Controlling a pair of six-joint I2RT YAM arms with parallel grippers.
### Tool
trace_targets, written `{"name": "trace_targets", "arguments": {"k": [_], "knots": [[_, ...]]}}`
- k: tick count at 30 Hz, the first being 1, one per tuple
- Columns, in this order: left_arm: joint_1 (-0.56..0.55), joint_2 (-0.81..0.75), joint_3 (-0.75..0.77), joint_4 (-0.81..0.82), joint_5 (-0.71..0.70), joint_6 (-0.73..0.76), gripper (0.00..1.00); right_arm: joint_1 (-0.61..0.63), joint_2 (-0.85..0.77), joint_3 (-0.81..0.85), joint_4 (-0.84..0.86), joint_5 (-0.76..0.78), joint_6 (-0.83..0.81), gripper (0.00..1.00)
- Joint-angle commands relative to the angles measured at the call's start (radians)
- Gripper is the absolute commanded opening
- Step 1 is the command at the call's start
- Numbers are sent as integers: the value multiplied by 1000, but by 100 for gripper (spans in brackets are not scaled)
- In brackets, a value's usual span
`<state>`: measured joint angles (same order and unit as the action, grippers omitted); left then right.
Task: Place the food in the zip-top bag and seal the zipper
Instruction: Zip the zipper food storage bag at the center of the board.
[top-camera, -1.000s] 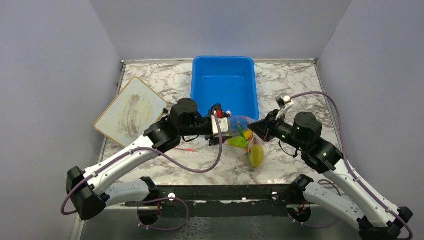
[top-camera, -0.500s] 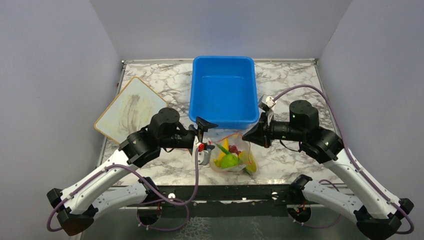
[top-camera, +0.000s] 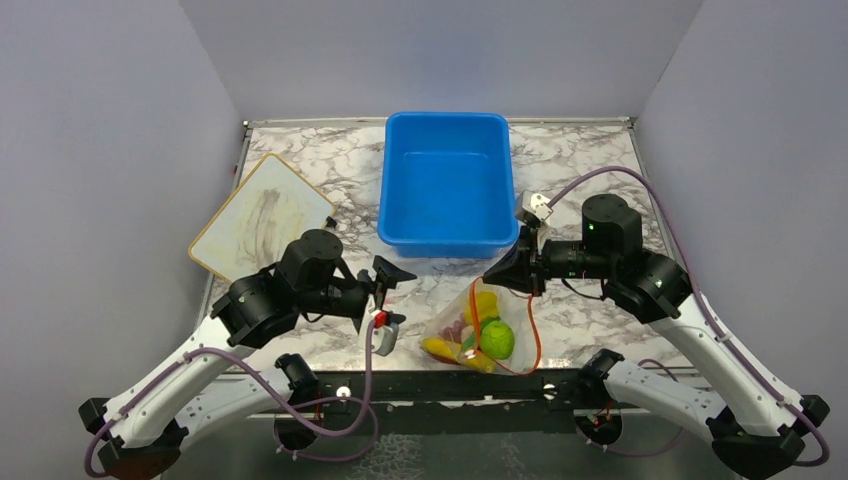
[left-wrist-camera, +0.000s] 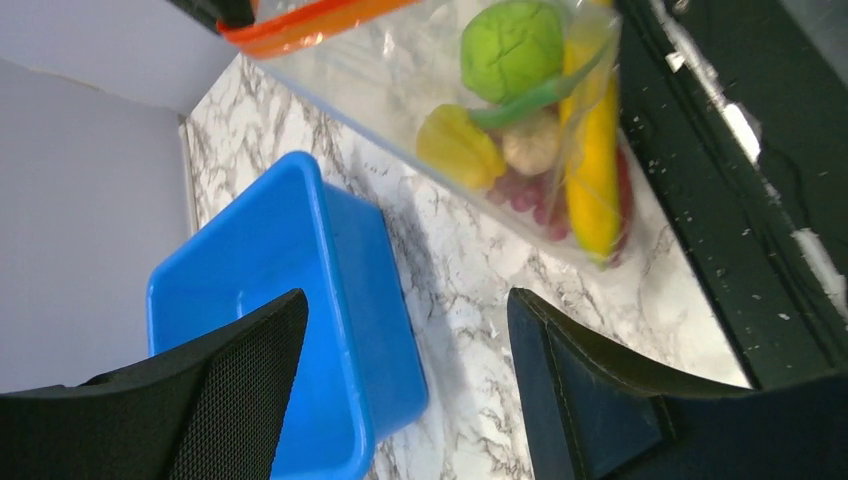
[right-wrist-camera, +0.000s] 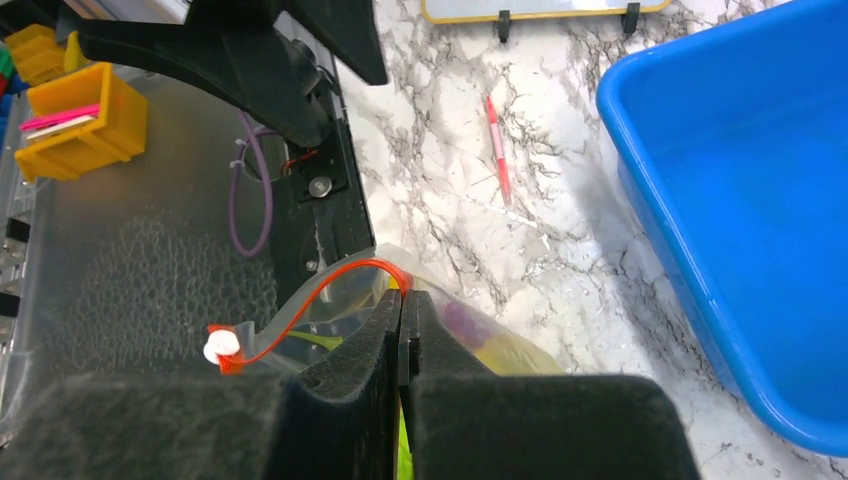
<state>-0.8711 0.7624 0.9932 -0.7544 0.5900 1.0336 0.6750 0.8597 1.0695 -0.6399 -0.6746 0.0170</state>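
The zip-top bag (top-camera: 478, 328) is clear and sits by the table's near edge with the food inside: a green lime (top-camera: 497, 338), a yellow banana (top-camera: 445, 350), and in the left wrist view garlic (left-wrist-camera: 530, 140) and purple grapes (left-wrist-camera: 525, 190). My right gripper (top-camera: 497, 276) is shut on the bag's top corner, pinching the orange-red zipper (right-wrist-camera: 340, 280). The zipper's white slider (right-wrist-camera: 222, 347) sits at the strip's far end. My left gripper (top-camera: 385, 300) hovers left of the bag, open and empty, with tub and marble showing between its fingers (left-wrist-camera: 250, 370).
A blue tub (top-camera: 445, 180) stands at the back centre, just beyond the bag. A yellow-rimmed board (top-camera: 262, 222) lies at the left. A thin red stick (right-wrist-camera: 497, 150) lies on the marble. The black front rail (top-camera: 440, 385) runs under the bag's lower end.
The left gripper has come off the bag and drawn back left and toward the near edge. The right gripper has carried the bag toward the front, where it now hangs a little higher.
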Motion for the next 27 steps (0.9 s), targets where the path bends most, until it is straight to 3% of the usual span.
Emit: {"name": "trace_targets", "arguments": {"k": [1,7,11,14,20,27], "knots": [[-2,-11,23,-41,188,-12,73,2,0,37,30,20,-28,1],[-2,-12,-79,103,279,-64,69,3,18,7,92,78,-22,1],[-2,-48,-217,315,244,-185,61,3,17,-11,105,87,-33,1],[-3,-59,-285,391,207,-217,62,2,16,-16,104,86,-34,1],[-2,-62,-353,476,122,-208,61,3,9,-16,104,83,-43,1],[-2,-55,-357,479,121,-199,52,3,27,-12,107,87,-34,1]]}}
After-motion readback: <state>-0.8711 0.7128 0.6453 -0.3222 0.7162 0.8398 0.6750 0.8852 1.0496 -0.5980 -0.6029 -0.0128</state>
